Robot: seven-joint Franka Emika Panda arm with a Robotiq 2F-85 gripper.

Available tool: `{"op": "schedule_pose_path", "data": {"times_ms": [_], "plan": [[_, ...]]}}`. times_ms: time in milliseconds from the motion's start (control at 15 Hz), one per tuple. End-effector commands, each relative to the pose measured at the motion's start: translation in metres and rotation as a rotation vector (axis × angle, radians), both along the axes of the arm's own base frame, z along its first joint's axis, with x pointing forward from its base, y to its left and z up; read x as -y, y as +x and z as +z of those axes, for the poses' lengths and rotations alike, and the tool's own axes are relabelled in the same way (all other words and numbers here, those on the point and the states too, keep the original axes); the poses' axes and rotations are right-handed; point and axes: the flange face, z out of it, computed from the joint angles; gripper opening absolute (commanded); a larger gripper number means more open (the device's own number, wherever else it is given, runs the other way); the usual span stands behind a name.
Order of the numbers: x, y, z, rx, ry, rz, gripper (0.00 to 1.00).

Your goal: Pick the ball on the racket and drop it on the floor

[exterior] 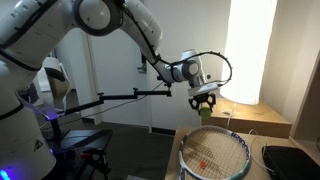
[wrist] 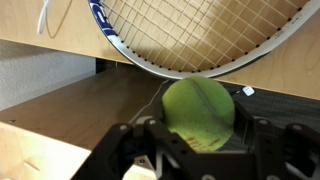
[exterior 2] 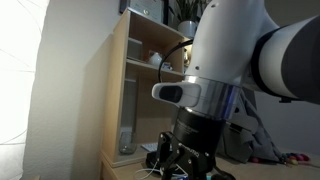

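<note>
The gripper (wrist: 200, 145) has its jaws clamped on the ball (wrist: 198, 108). The ball hangs in the air clear of the racket (wrist: 200, 35), just past the rim of its head and off the strings. The racket lies flat on the wooden tabletop (wrist: 290, 70). In an exterior view the ball (exterior: 205, 113) hangs above the racket's far end, and a red mark shows on the strings. A flat black object (exterior: 290, 160) lies beside the racket, and a white cord (wrist: 45, 18) loops near its rim. Below the ball, off the racket's edge, sits a lower wooden board (wrist: 80, 110). A wooden shelf unit (exterior 2: 140, 80) stands beyond the gripper. Blue lettering on the racket's frame is cropped and cannot be read.
</note>
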Motion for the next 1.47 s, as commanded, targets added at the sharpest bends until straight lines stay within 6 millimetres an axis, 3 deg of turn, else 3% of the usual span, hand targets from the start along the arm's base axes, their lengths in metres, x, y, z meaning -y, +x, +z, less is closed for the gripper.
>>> {"op": "schedule_pose_path", "data": {"times_ms": [0,1000,1400], "plan": [[-0.007,0.0,0.004,-0.004,0.017,0.004,0.42],[-0.048,-0.003,0.016,0.006,0.046,0.058,0.42],[-0.046,-0.008,0.01,0.009,0.044,0.043,0.42]]}}
